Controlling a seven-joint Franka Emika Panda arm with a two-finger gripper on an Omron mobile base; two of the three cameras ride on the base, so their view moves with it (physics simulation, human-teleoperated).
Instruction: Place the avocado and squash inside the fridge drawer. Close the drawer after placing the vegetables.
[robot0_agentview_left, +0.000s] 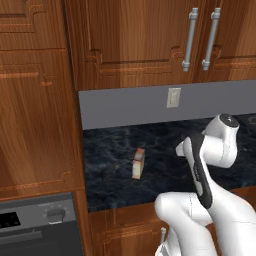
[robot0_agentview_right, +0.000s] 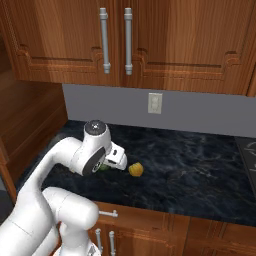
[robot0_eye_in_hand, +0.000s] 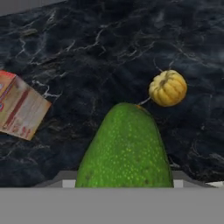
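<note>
Centrally in the hand view, the avocado (robot0_eye_in_hand: 126, 148) is seen as a large, speckled green body rising from the bottom edge, set between the finger bases of the gripper (robot0_eye_in_hand: 124, 181), whose jaws are drawn in narrow against it; the fingertips themselves are hidden behind the fruit. The avocado is thus held, low over the dark marbled counter (robot0_eye_in_hand: 100, 52). In the right base view only a sliver of green (robot0_agentview_right: 104, 168) is visible beneath the white hand (robot0_agentview_right: 114, 159), which is lowered toward the middle of the counter (robot0_agentview_right: 190, 165), nearer its front edge than the grey backsplash (robot0_agentview_right: 200, 112).

The squash (robot0_eye_in_hand: 168, 88) is shown as a small, ribbed yellow lump lying on the counter just beyond the avocado and apart from it; in the right base view it (robot0_agentview_right: 135, 170) rests just to the right of the hand. A tan carton (robot0_eye_in_hand: 19, 106) with a red top is seen lying on the counter to the left, well apart from both vegetables; in the left base view it (robot0_agentview_left: 138, 163) lies toward the counter's left part.

Wooden cabinets (robot0_agentview_right: 175, 40) with grey bar handles (robot0_agentview_right: 104, 41) are mounted above the backsplash, on which a wall outlet (robot0_agentview_right: 155, 103) is set.
</note>
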